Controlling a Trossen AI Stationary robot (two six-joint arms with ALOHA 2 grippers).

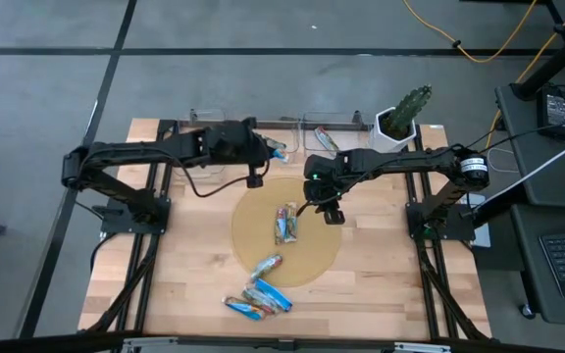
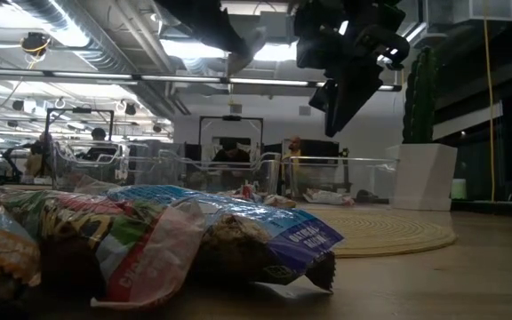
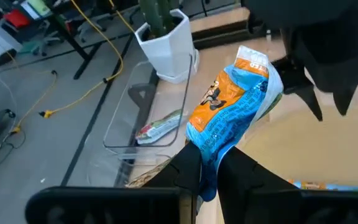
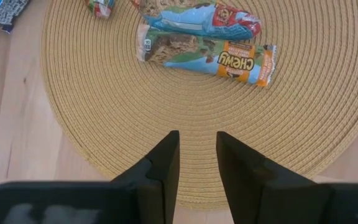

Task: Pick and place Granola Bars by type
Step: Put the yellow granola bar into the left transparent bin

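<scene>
My left gripper (image 1: 266, 153) is up over the far part of the table, in front of the middle clear bin, and is shut on a blue and orange Granola Bar (image 3: 232, 115). My right gripper (image 4: 197, 146) hangs open above the round tan mat (image 1: 312, 250), its fingers apart and touching nothing. Two bars (image 4: 207, 57) lie side by side on the mat just beyond its fingertips (image 1: 285, 224). Another bar (image 1: 266, 265) rests on the mat's near part. Several more (image 1: 258, 299) lie heaped on the wood near the table's near edge, large in the low view (image 2: 149, 240). My left gripper pinches the blue and orange bar by one end (image 3: 209, 163) between its two fingers (image 3: 188, 168). The rest of the bar sticks out past the fingertips toward the table's right. It is lifted clear of the table and the bins.
Three clear plastic bins stand along the far edge (image 1: 214, 126) (image 1: 333, 132); the right one holds a multicoloured bar (image 3: 160, 126). A cactus in a white pot (image 1: 400, 123) stands at the far right corner. The two grippers are close together over the mat's far edge.
</scene>
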